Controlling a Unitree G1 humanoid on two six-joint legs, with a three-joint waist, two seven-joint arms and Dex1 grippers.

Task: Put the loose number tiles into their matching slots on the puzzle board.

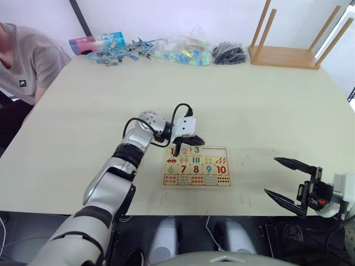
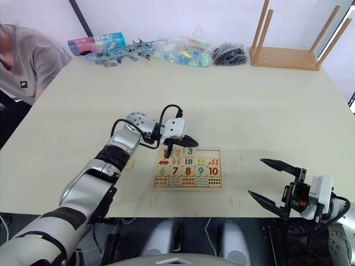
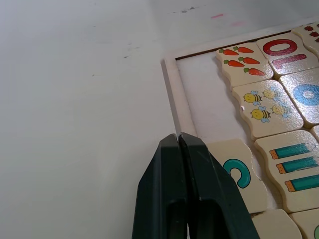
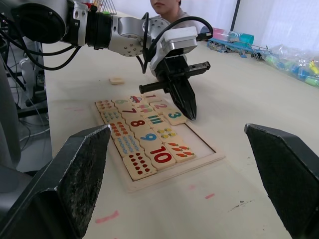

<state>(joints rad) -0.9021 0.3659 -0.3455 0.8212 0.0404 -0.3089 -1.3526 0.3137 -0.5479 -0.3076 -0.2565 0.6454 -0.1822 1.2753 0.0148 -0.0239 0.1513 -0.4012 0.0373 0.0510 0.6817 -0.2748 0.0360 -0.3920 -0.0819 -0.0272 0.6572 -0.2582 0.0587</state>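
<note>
Puzzle board (image 1: pixel 196 165) near table's front edge. Tiles 1, 2 seated in top row, 3 not yet seated; slots (image 3: pixel 204 94) for 4, 5 bare. Left gripper (image 3: pixel 180 144) pinched closed, empty, tips on tile 3. Right gripper (image 1: pixel 285 181) spread wide, idle right of board. One loose tile (image 4: pixel 116 80) lies left of board.

Matt pale wooden puzzle board (image 1: pixel 223 166) lies on a smooth matt table (image 1: pixel 222 100); left claw (image 3: pixel 182 199) glossy black plastic.

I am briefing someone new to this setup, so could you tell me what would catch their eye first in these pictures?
First, the left gripper, fingers closed together, pressing down beside the 3 tile at the far row of the puzzle board near the table's front edge. Next, the right gripper, open and hovering off the board's right side. Two slots in that row remain bare.
</note>
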